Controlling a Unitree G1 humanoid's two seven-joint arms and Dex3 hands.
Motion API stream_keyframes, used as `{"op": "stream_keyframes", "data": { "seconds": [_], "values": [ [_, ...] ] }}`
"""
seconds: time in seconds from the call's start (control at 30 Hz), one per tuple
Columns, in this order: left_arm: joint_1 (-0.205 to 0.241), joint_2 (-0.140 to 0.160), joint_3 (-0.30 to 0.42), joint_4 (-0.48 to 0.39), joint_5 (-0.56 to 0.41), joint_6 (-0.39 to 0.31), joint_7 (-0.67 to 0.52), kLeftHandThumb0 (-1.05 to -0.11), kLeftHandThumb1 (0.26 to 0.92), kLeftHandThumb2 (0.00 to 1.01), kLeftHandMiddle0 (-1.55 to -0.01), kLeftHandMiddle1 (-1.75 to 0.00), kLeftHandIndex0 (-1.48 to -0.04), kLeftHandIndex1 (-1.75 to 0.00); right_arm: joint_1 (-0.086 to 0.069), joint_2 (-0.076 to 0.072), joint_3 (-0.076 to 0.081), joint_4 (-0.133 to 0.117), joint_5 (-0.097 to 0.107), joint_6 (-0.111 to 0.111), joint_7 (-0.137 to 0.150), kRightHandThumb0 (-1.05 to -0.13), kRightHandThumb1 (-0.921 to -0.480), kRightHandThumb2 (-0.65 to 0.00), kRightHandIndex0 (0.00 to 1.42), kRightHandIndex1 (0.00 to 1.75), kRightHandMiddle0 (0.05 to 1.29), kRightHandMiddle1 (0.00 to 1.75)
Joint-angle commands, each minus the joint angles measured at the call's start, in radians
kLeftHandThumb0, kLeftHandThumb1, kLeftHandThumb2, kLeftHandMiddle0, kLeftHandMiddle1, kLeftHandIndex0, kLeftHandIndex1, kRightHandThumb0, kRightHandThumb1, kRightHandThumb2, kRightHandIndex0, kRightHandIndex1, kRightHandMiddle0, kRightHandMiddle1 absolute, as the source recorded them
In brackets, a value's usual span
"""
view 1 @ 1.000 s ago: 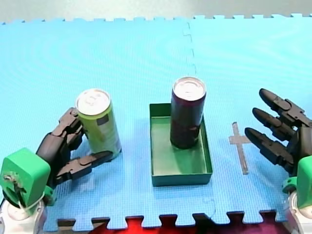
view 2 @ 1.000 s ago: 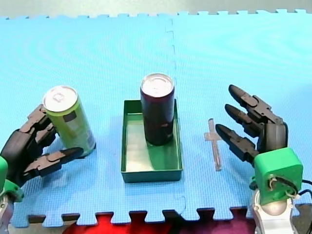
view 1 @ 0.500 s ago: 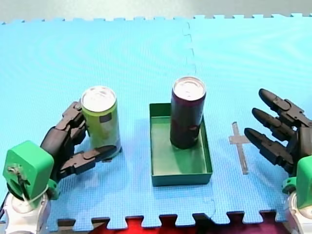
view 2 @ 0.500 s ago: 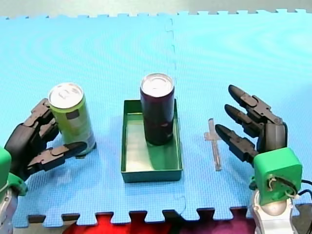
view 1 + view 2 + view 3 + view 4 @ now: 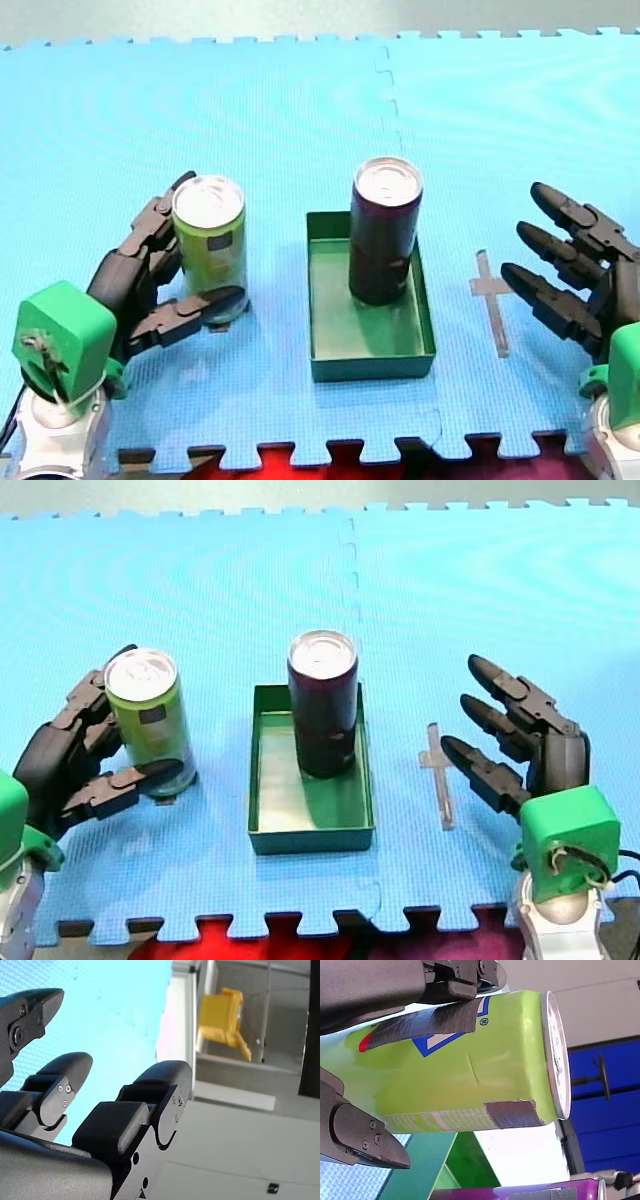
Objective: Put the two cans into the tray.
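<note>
Cans are what we look at first. We see the lime-green can (image 5: 210, 250) standing upright on the blue foam mat (image 5: 250, 110), left of the green tray (image 5: 372, 368) and outside it, with a strip of bare mat between can and tray wall. Our left hand (image 5: 150, 285) is open around this can: two dark fingers (image 5: 160, 225) are at its far left side and the thumb crosses in front of it low down, near the base. We cannot tell whether the base sits on the mat or is just off it.

In the second wrist view we find the same green can (image 5: 470, 1065) lying across the picture, between open dark fingers (image 5: 365, 1140) on both sides, so this is our left hand. A grey tape patch (image 5: 512, 1114) is stuck near its silver top, and another partly under a finger. Beyond it we see a part of the tray (image 5: 465, 1165) and the purple can (image 5: 520, 1194).

That dark purple can (image 5: 383, 240) stands upright inside the tray, in its far half, touching the tray floor.

Our right hand (image 5: 570, 285) is over the mat well to the right of the tray, holding nothing and not closed. A grey tape cross (image 5: 492, 300) lies on the mat between this hand and the tray.

In the first wrist view we see dark fingers (image 5: 150, 1105) with nothing in them, over blue mat (image 5: 120, 1010).
</note>
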Motion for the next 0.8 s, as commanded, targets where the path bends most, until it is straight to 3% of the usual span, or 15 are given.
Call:
{"op": "stream_keyframes", "data": {
  "seconds": [0.0,0.43,0.77],
  "values": [
    [-0.005,0.003,0.004,-0.005,-0.009,-0.001,-0.007,-1.048,0.793,0.00,-0.06,-0.01,-0.11,0.00,0.004,-0.003,-0.001,-0.006,0.005,-0.006,0.004,-0.496,-0.697,0.000,0.89,0.00,0.82,0.00],
    [-0.017,0.007,0.015,0.014,-0.020,0.000,-0.021,-1.048,0.792,0.00,-0.07,-0.01,-0.12,0.00,-0.001,-0.001,-0.008,0.012,0.021,-0.040,0.032,-0.492,-0.701,-0.001,0.89,0.00,0.83,0.00],
    [-0.023,0.008,0.016,0.016,-0.018,0.001,-0.018,-1.048,0.788,0.00,-0.08,-0.01,-0.12,0.00,0.003,-0.003,-0.014,0.012,0.025,-0.053,0.044,-0.488,-0.702,-0.001,0.89,0.00,0.83,0.00]
  ]
}}
